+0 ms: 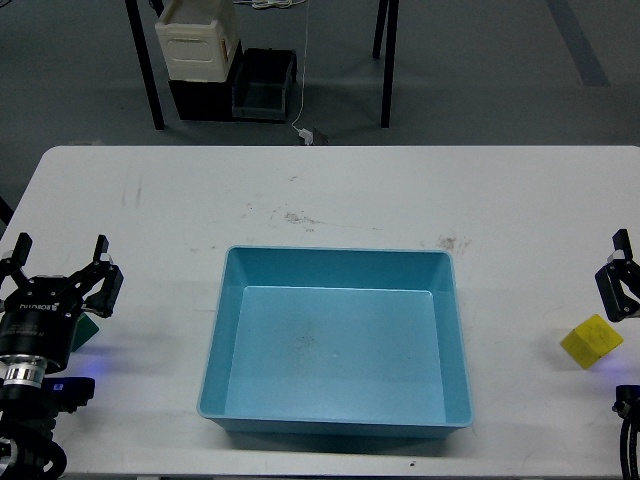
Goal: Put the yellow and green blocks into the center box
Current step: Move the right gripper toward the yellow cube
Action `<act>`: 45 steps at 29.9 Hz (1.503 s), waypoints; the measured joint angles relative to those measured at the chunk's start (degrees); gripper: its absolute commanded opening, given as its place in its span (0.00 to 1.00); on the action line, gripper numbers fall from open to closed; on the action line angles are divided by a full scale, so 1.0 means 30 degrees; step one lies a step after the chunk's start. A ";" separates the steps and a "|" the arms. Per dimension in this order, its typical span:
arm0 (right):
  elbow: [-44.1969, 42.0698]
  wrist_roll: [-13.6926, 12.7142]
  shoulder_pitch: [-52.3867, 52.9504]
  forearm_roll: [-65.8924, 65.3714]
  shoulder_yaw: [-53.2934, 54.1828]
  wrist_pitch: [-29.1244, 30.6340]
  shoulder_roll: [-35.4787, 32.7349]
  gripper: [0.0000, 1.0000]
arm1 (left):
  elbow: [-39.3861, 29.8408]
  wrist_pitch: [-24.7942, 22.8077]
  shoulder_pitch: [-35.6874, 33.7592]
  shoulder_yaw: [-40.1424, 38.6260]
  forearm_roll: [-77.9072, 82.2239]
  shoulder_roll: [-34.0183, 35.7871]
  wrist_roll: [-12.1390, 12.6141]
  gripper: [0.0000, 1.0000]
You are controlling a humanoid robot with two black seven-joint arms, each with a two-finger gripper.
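The light-blue center box sits empty in the middle of the white table. The dark green block lies at the left; only a corner of it shows, beneath my left gripper, which hovers over it open with its fingers spread wide. The yellow block rests tilted on the table near the right edge. My right gripper is cut off by the right border, just up and right of the yellow block. Only one of its fingers shows, so its state is unclear.
The white table has scuff marks behind the box. On the floor beyond it stand a cream bin on a dark crate, black stand legs and a white cable.
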 measured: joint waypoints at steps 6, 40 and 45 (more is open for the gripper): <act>-0.0473 0.0003 -0.0034 -0.0002 0.0015 0.0030 0.0000 1.00 | 0.0000 0.0000 0.0003 -0.0030 0.0002 -0.0047 -0.0077 1.00; -0.4169 0.5533 1.0484 -2.5794 -0.3989 0.1889 -1.2936 1.00 | 0.0156 0.0001 0.0063 -0.0265 0.0010 -0.0492 -0.0314 1.00; -0.3954 1.0459 1.3606 -3.2202 -0.8905 0.2094 -1.6491 1.00 | 0.0159 0.0001 0.0063 -0.0328 0.0009 -0.0624 -0.0337 1.00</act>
